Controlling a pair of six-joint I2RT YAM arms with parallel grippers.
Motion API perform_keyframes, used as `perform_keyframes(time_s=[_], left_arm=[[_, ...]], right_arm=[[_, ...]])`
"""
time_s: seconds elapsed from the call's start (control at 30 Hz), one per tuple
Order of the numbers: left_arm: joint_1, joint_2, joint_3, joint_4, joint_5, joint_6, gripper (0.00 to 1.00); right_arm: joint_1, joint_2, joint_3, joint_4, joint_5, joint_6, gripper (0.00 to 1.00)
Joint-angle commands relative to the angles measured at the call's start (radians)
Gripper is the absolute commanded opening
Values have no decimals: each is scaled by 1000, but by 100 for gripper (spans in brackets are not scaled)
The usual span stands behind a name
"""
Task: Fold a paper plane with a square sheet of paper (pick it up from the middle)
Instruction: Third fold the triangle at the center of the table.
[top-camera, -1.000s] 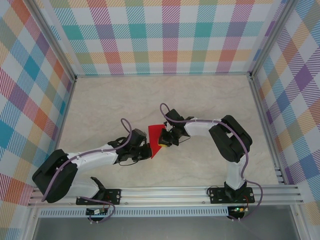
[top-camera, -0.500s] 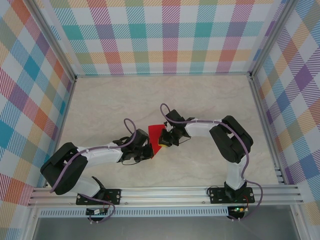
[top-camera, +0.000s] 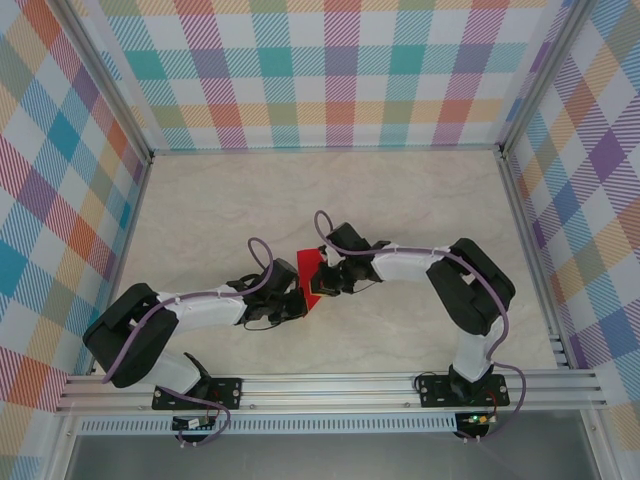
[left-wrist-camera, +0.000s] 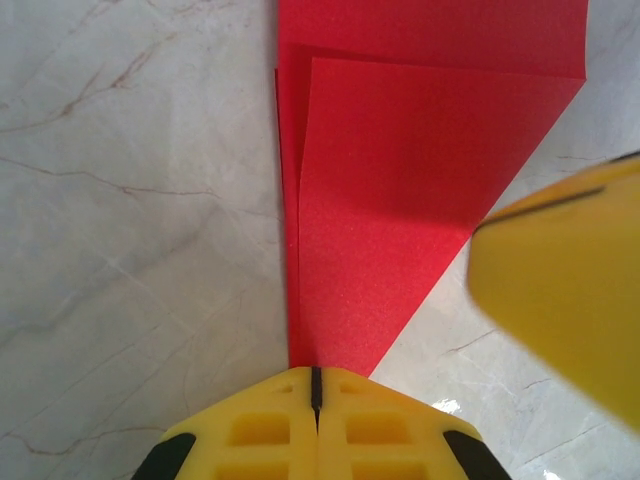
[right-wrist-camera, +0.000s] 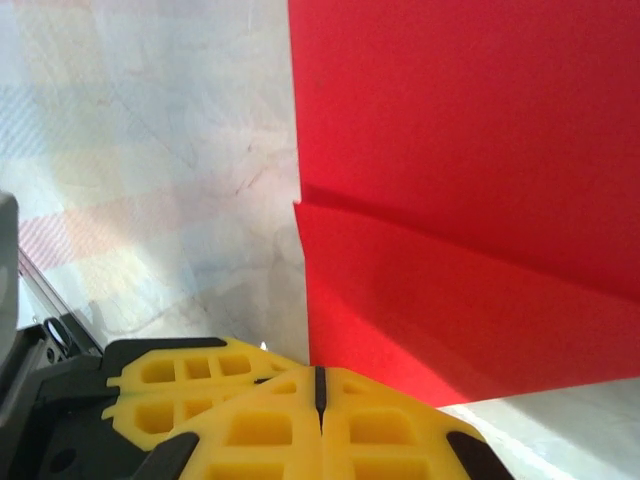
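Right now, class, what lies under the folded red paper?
Marbled table shows around the red paper; the patch directly beneath is covered. A folded flap overlaps it, hiding lower layers.

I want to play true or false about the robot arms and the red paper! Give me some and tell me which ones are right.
1. The paper is red. True.
2. The paper lies as one flat, unfolded sheet. False: folded flaps overlap on it.
3. The left fingers and the right fingers are both shut. True.
4. The table is checked in many colours. False: it is pale with a marble look; the walls are the checked ones.
5. Both arms reach in to the paper near the middle of the table. True.
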Motion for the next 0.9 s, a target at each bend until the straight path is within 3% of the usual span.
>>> perform_keyframes(time_s=[0.0, 0.27, 0.87], left_arm=[[-14, 46, -14, -105, -32, -10, 0], [-15, 52, -8, -166, -46, -16, 0], [-15, 55, -5, -199, -34, -10, 0]], right_arm=[[11, 49, 17, -8, -17, -26, 1], [-9, 104, 44, -72, 62, -41, 1], [-234, 44, 58, -129, 132, -157, 1]])
